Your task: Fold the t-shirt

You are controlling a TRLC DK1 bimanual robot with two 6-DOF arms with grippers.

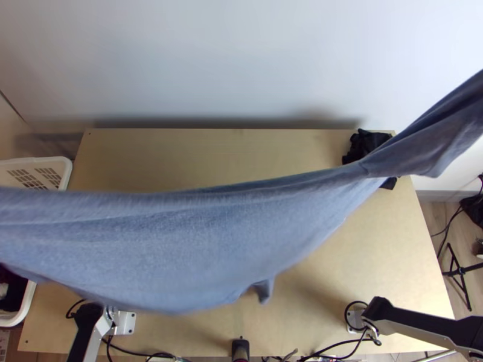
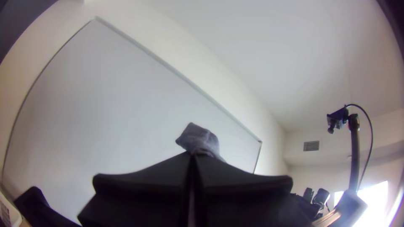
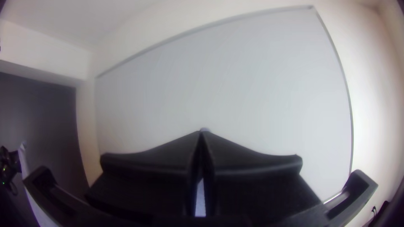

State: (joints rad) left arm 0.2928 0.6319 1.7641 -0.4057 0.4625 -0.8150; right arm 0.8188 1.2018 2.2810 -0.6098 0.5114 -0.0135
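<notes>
A whiteboard (image 3: 252,84) fills much of the wall; before it, the left gripper (image 2: 191,156) and the right gripper (image 3: 202,133) each have their fingers clamped on the blue t-shirt (image 1: 181,241). It sags, stretched out above the table (image 1: 392,241), whose far right corner holds black cloth (image 1: 364,143).

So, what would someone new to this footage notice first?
The blue t-shirt, stretched through the air right across the top view, hiding much of the table. Next, the left gripper and right gripper, each shut on its cloth in their wrist views. Then a black bundle at the table's far right corner.
</notes>
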